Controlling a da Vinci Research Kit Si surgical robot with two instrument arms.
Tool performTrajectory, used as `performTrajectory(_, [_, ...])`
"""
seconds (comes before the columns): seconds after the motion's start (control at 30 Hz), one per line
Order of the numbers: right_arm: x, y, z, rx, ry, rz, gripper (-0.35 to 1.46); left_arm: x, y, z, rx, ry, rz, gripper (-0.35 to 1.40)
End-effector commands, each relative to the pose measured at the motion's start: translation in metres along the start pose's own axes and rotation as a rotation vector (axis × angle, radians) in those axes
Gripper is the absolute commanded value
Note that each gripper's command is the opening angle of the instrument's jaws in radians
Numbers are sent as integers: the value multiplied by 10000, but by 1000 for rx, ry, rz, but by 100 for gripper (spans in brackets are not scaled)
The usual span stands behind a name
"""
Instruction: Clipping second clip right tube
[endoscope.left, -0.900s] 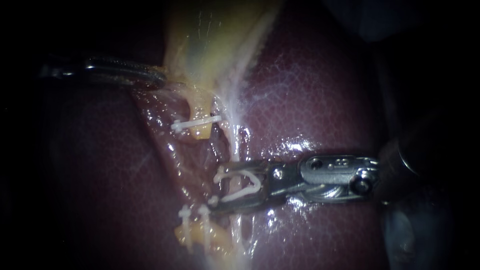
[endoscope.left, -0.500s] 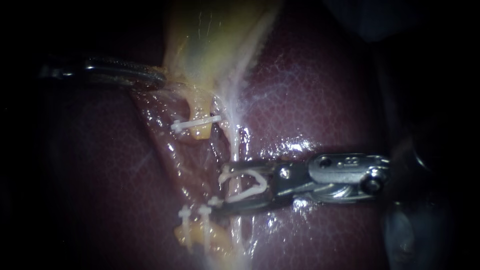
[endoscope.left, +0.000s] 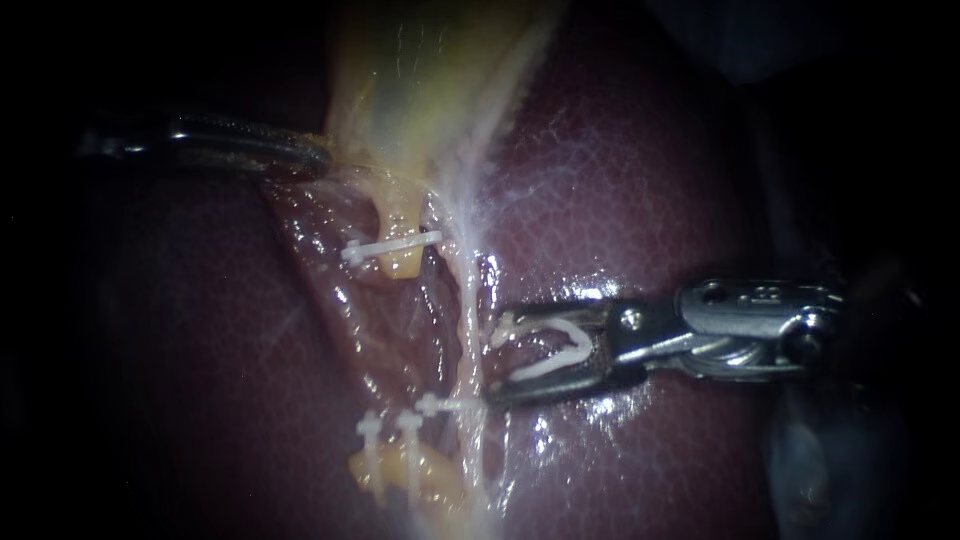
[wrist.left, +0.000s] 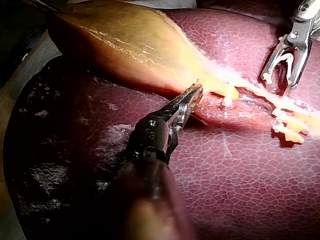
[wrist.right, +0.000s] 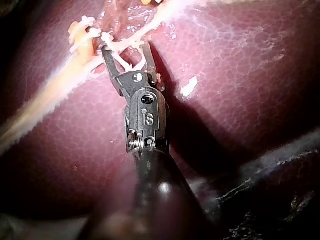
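The right instrument (endoscope.left: 493, 362) comes in level from the right, jaws spread wide and gripping an open clip (endoscope.left: 550, 365), white, its two legs lying along them in a V. The mouth of that V faces the right tube (endoscope.left: 467, 335); the jaw tips sit just beside the tube, on its right side, and the tube is not between them. The right wrist view has the same spread jaws (wrist.right: 125, 50) right up at the pale strand.

Just off the lower jaw tip, a closed clip (endoscope.left: 445, 405) lies across the right tube; a little further left, two clips (endoscope.left: 408, 428) stand side by side on a yellow stump (endoscope.left: 400, 470); higher up, an upper clip (endoscope.left: 390, 246) crosses another yellow piece.

Over on the far side, the left instrument (endoscope.left: 320, 155) reaches in from the left, jaws closed on the edge of the gallbladder (endoscope.left: 430, 70) near its narrow end; the left wrist view shows that pinch (wrist.left: 194, 92) at the yellow rim. The dark red, glistening liver (endoscope.left: 620, 180) lies under it all.
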Motion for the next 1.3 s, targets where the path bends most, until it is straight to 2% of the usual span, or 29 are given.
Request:
performTrajectory(0.03, [-4, 3, 2, -1, -1, 8, 46, 0, 0, 0, 0, 0, 0, -35])
performTrajectory(0.17, [-17, 11, 9, -10, -2, 41, 47, 0, 0, 0, 0, 0, 0, -35])
performTrajectory(0.43, [-30, 20, 28, 33, -9, 118, 47, 0, 0, 0, 0, 0, 0, -35])
performTrajectory(0.57, [-34, 22, 41, 81, 18, 170, 47, 0, 0, 0, 0, 0, 0, -35])
performTrajectory(0.7, [-36, 22, 58, 135, 62, 217, 47, 0, 0, 0, 0, 0, 0, -35])
performTrajectory(0.87, [-27, 17, 62, 211, 126, 273, 47, 1, 0, 0, 0, 0, 0, -35])
performTrajectory(1.03, [-5, 1, 53, 275, 182, 314, 47, 1, 0, 0, 1, 0, 1, -35])
performTrajectory(1.17, [10, -15, 43, 306, 202, 334, 46, 1, 1, 0, 1, 0, 1, -35])
performTrajectory(1.3, [17, -26, 39, 315, 202, 342, 45, 1, 1, 0, 0, 0, 7, -35])
